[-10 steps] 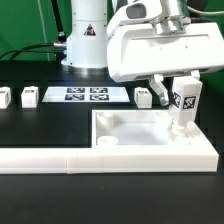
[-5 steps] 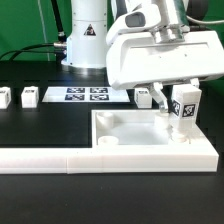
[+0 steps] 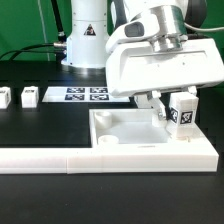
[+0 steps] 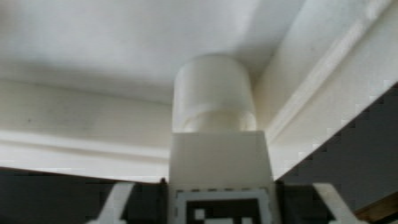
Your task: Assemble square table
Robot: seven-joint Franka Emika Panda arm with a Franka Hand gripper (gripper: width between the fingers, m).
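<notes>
The big white robot hand (image 3: pixel 160 62) has come down lower than it was a moment ago. It now covers more of what lies behind it. The white leg block with a black-and-white tag (image 3: pixel 183 111) has come down with it. It was higher above the slab before.

The white plastic square slab (image 3: pixel 140 137) lies flat on the black table (image 3: pixel 40 125), toward the exterior view's right. It has raised walls and a round socket at a front corner. The leg block stands up straight in the slab's front corner on the exterior view's right. In the wrist view its round end (image 4: pixel 217 95) points into the corner where the slab's walls (image 4: pixel 107 60) meet. I cannot tell if it touches the bottom.

The pincer (image 3: pixel 176 104) is clamped on the leg block, with one finger on each side.

A long white L-shaped rail (image 3: pixel 70 157) lies right against the front of the slab. The marker board (image 3: pixel 80 95) lies flat farther back. The robot hand hides its end on the exterior view's right. Two small white leg blocks (image 3: pixel 28 97) sit apart, over at the exterior view's left.
</notes>
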